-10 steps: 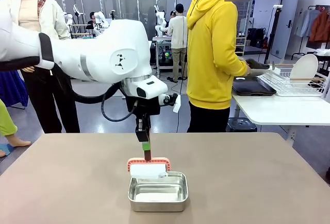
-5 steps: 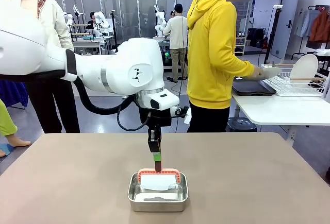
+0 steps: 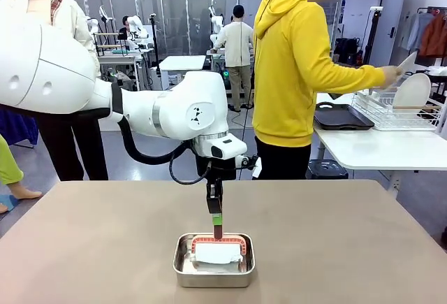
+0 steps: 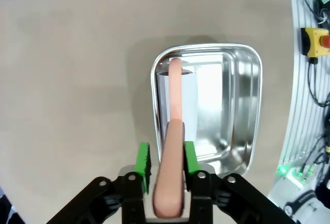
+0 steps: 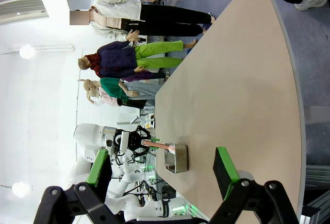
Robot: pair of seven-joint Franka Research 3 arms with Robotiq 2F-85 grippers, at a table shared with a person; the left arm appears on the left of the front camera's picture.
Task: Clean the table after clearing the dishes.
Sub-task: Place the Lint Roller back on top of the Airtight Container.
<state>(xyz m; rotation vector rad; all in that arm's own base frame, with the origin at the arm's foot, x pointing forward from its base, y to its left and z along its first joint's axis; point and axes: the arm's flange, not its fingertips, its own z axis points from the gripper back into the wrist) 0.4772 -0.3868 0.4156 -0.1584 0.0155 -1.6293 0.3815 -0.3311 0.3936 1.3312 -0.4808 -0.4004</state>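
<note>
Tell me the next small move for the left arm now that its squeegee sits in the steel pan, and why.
Probably lift straight up: the left gripper is shut on the squeegee handle, its blade is down inside the steel pan, and the table is unwiped. Clear the rim before moving sideways.

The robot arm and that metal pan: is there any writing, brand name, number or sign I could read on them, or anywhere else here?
None can be read.
The left arm carries a small dark mark on its round joint: a symbol, not letters.
The metal pan, the pink-handled tool in the left gripper and the table are plain.
The yellow box with a red button shows no legible label.
</note>
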